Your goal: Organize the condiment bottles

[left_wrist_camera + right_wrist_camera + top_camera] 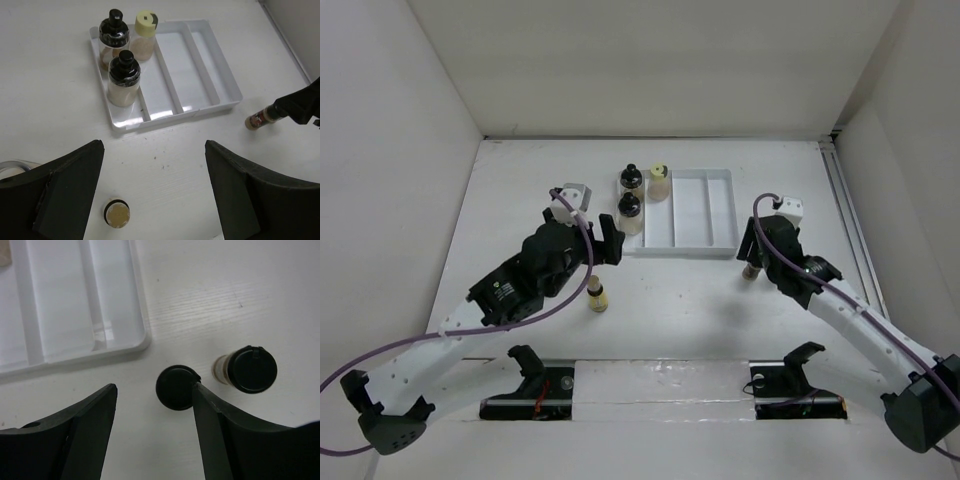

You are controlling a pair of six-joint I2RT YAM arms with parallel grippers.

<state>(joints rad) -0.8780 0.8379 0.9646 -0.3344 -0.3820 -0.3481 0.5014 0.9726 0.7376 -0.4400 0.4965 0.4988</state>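
Two black-capped bottles with pale contents [123, 77] [114, 37] stand in the left compartment of the white tray [200, 65], and a yellow-capped bottle in the next one; they also show in the top view [630, 212]. A small yellowish bottle [117, 214] [597, 296] stands on the table, low between the open fingers of my left gripper [155, 195] [604, 255], untouched. My right gripper [155, 405] [752, 258] is open over a black-capped bottle [176, 387]; its right finger overlaps the cap in view. A second black-capped bottle [250, 369] stands just right of it.
The tray's [715, 205] two right compartments hold nothing. White walls close in the table on the left, back and right. The tray's near right corner [142, 342] lies close to the two dark-capped bottles.
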